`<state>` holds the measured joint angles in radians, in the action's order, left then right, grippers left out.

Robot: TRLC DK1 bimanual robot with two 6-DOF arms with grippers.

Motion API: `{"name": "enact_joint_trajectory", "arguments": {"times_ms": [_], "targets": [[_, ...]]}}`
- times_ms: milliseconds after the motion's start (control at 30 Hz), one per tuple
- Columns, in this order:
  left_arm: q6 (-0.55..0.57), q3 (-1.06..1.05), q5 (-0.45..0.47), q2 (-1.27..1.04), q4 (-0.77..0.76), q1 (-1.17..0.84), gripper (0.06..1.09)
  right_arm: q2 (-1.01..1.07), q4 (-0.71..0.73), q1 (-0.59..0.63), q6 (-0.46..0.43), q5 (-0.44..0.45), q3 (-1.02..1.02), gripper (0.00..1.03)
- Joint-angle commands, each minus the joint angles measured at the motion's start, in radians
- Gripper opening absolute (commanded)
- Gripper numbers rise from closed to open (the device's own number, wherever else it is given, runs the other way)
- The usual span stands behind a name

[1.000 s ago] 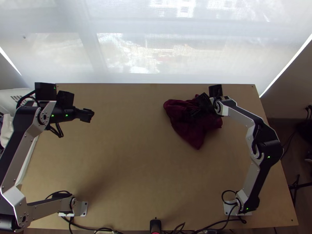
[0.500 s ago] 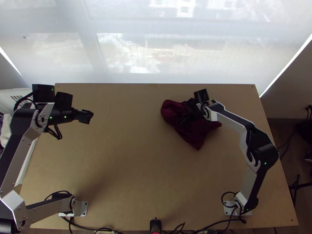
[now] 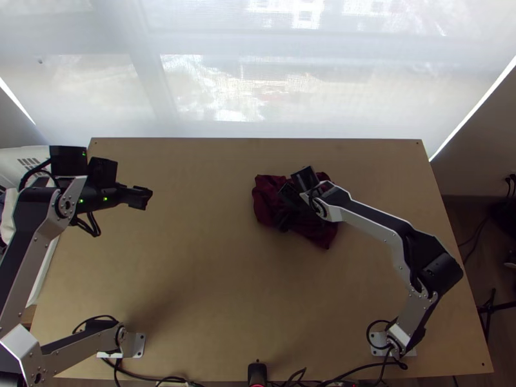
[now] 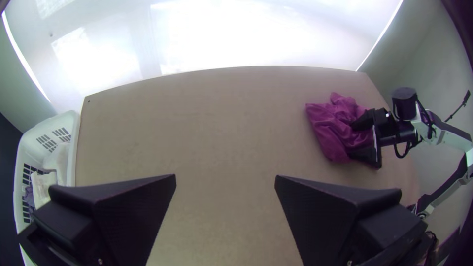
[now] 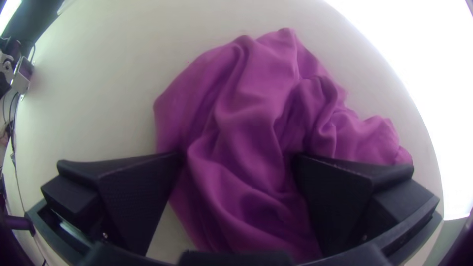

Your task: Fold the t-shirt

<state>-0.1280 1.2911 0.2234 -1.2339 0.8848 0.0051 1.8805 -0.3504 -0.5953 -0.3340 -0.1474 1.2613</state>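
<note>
In the top view my left gripper (image 3: 140,197) is over the table's far left, well away from the cloth. In the left wrist view the left gripper (image 4: 225,184) stands open with bare table between its fingers. My right gripper (image 3: 284,209) is at the t-shirt (image 3: 263,198), a dark red bunched heap right of the table's middle. In the right wrist view the right gripper (image 5: 238,160) is open, with crumpled folds of the t-shirt (image 5: 246,118) between its wide-set fingers. The part of the shirt under the right arm is hidden in the top view.
A white basket (image 4: 74,148) holding pale cloths stands beside the table's left edge. The wooden table (image 3: 213,258) stretches between the two arms. Black cables (image 3: 161,379) run along its near edge.
The right gripper has moved left and somewhat nearer over the cloth. The shirt's left side has shifted left and the heap has changed shape. The left arm has shifted slightly left and nearer.
</note>
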Motion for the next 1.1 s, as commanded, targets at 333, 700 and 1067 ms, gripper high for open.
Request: {"name": "enact_joint_trajectory", "arguments": {"times_ms": [333,700,1067], "targets": [[0.002,-0.035,0.001,0.051,0.006,0.006,1.04,-0.1,-0.001,0.08,-0.034,0.014,-0.073,0.98],[-0.001,-0.059,0.001,0.06,-0.001,0.009,1.04,-0.193,-0.001,0.227,-0.053,0.014,-0.069,0.98],[-0.002,-0.075,0.001,0.067,-0.003,0.012,1.04,-0.169,0.007,0.054,-0.114,0.014,-0.106,0.98]]}}
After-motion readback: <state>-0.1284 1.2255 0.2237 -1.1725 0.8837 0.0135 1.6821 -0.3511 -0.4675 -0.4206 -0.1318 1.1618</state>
